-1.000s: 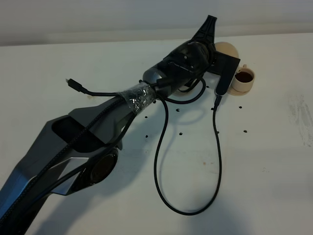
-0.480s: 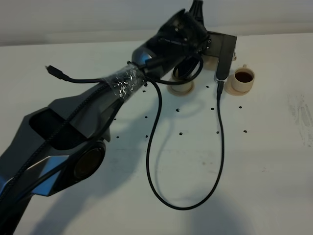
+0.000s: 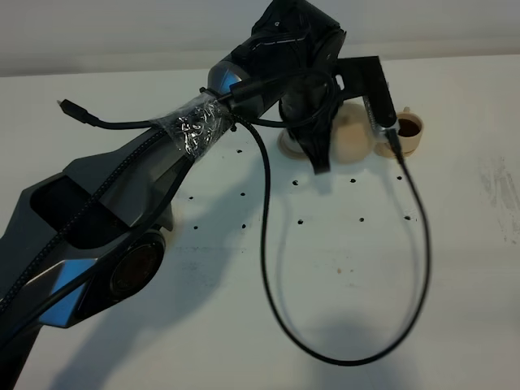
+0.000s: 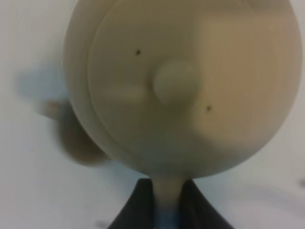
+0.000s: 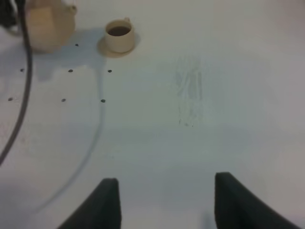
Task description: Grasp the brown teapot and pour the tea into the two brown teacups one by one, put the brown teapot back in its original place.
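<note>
where the left arm reaches across the white table (image 3: 463, 276), the left gripper (image 4: 167, 212) has its fingers (image 4: 137, 209) clamped on the loop handle of the brown teapot (image 4: 190, 57), lid knob facing the wrist camera; the pot is between the filled teacup (image 3: 408, 130), dark tea inside, on its saucer, and the other teacup (image 3: 287, 147), mostly hidden behind the arm; the right gripper (image 5: 164, 205) hovers well apart over bare table, fingers spread.

The white matte tabletop (image 3: 471, 309), dotted with small dark holes, carries a small round tan saucer (image 5: 107, 49) with a beige cylindrical cup (image 5: 119, 36) of dark tea on it. A faint grey scuff (image 5: 190, 90) marks the tabletop nearby.
</note>
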### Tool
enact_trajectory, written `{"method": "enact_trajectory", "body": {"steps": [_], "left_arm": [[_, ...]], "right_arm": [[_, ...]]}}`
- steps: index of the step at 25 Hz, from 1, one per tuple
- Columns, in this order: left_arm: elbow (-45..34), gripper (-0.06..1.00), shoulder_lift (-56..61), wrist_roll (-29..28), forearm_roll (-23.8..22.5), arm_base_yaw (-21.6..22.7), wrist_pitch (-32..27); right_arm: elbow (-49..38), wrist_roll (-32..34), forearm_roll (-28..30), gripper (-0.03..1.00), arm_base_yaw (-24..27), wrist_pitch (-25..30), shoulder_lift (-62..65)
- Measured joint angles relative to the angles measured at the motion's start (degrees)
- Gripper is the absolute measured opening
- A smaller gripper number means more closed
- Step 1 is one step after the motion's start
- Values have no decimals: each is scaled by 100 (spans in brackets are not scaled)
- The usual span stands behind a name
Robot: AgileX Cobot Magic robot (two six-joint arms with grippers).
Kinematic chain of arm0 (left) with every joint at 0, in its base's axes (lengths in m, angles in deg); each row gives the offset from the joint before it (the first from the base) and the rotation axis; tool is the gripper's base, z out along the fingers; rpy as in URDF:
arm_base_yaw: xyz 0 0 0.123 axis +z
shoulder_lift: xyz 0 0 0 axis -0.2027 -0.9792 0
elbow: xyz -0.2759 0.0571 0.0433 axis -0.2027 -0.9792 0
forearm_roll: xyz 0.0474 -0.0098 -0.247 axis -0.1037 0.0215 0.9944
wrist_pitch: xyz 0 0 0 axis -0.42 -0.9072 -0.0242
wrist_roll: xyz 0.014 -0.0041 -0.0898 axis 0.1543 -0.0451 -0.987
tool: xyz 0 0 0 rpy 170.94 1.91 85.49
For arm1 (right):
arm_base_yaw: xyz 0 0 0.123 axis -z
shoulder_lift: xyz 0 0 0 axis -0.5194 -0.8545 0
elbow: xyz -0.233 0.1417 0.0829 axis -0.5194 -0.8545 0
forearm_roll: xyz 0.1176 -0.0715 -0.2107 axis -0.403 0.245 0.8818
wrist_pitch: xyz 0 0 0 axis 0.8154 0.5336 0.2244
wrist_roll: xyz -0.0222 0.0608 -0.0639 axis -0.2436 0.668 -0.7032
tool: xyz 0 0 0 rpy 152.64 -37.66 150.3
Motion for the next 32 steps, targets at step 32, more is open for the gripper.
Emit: {"method": "enact_trajectory", "body": {"steps": [32], "left_arm": [[0, 8, -59, -1647, 279, -383, -15]], "right_arm": [[0, 0, 0, 43, 0, 0, 0]]}}
